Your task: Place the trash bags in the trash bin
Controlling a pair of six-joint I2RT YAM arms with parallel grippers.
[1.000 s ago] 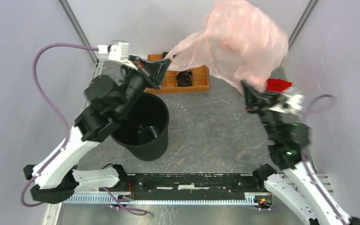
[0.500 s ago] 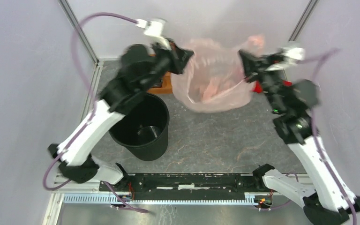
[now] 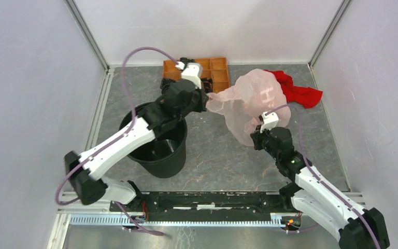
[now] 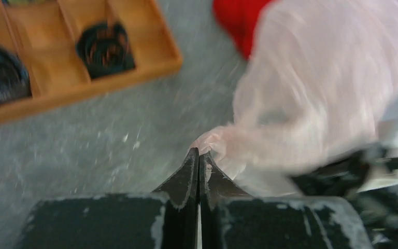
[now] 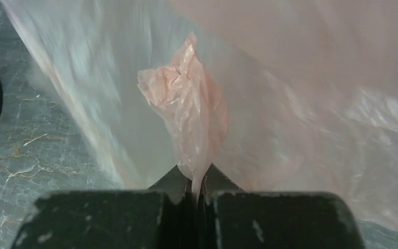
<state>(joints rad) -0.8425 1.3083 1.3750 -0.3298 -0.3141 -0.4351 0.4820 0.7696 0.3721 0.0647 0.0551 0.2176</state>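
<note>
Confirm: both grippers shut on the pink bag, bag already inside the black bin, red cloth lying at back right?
No. The pink bag is not inside the black bin: the top view shows it stretched between the grippers, right of the bin. The rest holds: the left gripper and the right gripper are both shut on it, and the red cloth lies at back right.

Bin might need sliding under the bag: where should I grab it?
Pinch the trash bin at its rolled rim on the right side, coming straight down, one jaw inside. It stands upright and open; the left arm crosses the far-left rim.
</note>
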